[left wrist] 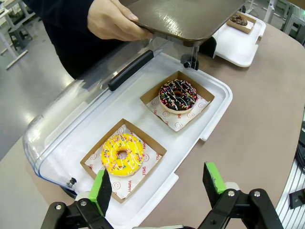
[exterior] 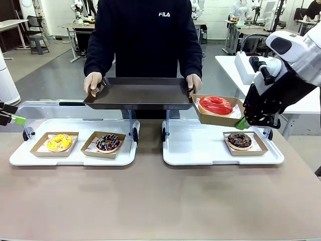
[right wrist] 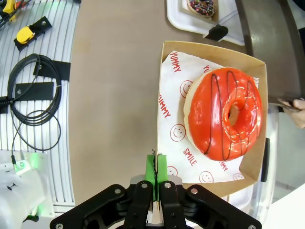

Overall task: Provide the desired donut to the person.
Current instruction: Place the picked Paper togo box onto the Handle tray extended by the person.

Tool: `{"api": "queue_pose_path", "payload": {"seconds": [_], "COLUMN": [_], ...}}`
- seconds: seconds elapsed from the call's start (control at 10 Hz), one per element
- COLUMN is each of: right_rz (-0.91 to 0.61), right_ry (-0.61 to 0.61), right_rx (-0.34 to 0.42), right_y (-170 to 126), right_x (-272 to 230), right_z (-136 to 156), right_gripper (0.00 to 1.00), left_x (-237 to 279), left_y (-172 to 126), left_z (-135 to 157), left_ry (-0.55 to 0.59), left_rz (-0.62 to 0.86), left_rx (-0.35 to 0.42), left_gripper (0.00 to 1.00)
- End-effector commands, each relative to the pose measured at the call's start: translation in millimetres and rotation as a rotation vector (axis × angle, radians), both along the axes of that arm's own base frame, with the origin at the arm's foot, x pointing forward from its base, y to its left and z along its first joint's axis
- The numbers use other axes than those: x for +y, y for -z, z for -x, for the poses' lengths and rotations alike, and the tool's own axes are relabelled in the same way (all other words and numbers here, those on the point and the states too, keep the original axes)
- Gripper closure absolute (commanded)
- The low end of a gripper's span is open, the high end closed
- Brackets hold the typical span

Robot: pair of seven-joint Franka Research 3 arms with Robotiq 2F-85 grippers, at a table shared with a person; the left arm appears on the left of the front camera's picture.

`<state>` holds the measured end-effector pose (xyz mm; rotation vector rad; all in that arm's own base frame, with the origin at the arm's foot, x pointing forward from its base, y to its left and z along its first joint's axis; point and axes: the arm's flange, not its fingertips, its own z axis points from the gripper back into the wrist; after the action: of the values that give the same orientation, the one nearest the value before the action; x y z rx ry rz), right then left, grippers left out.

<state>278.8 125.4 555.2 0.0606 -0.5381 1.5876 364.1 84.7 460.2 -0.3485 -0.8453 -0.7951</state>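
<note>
Right hand (exterior: 243,122) pinches box (exterior: 215,119) rim, so icing stays untouched. Red donut (exterior: 215,105) level, aloft beside tray (exterior: 140,95) held by person (exterior: 145,40): judged handover approach. Left hand (left wrist: 156,180) spread, idle above yellow donut (left wrist: 122,154).

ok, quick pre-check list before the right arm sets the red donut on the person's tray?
1. Grip: right gripper jaws shut on the box rim: ok.
2. Load: red donut seated in the box: ok.
3. Target: dark tray held out, bare: ok.
4. Position: box over the dark tray: not ok, it hangs beside the tray's end, close to the person's hand.
5. Other arm: left gripper open, off by the yellow donut: ok.
</note>
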Motion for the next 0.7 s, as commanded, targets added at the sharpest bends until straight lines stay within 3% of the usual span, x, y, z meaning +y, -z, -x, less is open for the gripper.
{"api": "queue_pose_path", "payload": {"seconds": [0.0, 0.6], "right_rz": [0.005, 0.005], "right_ry": [0.007, 0.007], "right_rx": [-0.011, -0.011], "right_y": [4.2, 4.2], "right_x": [1.0, 1.0], "right_z": [-3.8, -3.8], "right_gripper": [1.00, 1.00], "left_x": [2.7, 2.7], "left_y": [3.0, 3.0], "left_z": [-0.5, -0.5], "left_ry": [0.018, 0.018], "left_rz": [0.007, 0.007], "left_rx": [-0.015, -0.015], "left_gripper": [0.00, 0.00]}}
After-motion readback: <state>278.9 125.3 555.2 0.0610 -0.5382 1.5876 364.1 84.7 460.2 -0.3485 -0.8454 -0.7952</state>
